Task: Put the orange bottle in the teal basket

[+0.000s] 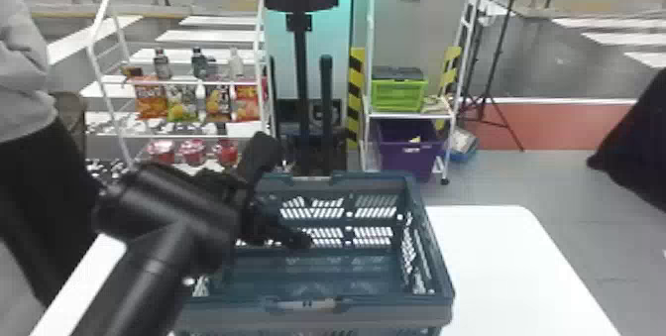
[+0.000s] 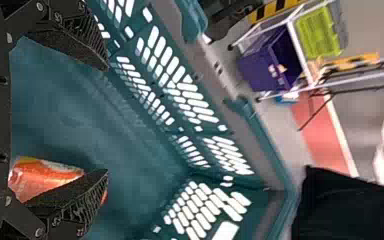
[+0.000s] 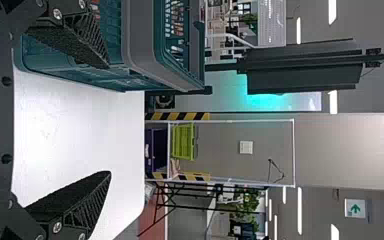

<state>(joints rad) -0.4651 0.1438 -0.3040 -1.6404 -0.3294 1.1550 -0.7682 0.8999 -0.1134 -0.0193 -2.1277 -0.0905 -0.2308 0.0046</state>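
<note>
The left gripper (image 2: 107, 120) is hanging inside the teal basket (image 1: 386, 305) with its fingers spread wide, gripping nothing; the orange bottle (image 2: 47, 177) is lying inside the basket, by the finger on the robot's right, its long axis seemingly running roughly along that finger rather than across the opening; so the placing is looking all but done, and the next move is probably asking for a lift clear of the rim, with that finger risking a nudge to the bottle; farther right, the other gripper (image 3: 109, 120) is hovering over the white tabletop (image 1: 495, 260) beside the basket's right side, open and empty, the left one being nearer the bottle; the left finger and gripper body are hiding parts of the bottle, leaving its cap end unclear; the left arm (image 1: 168, 211) is covering the basket's near left corner.
</note>
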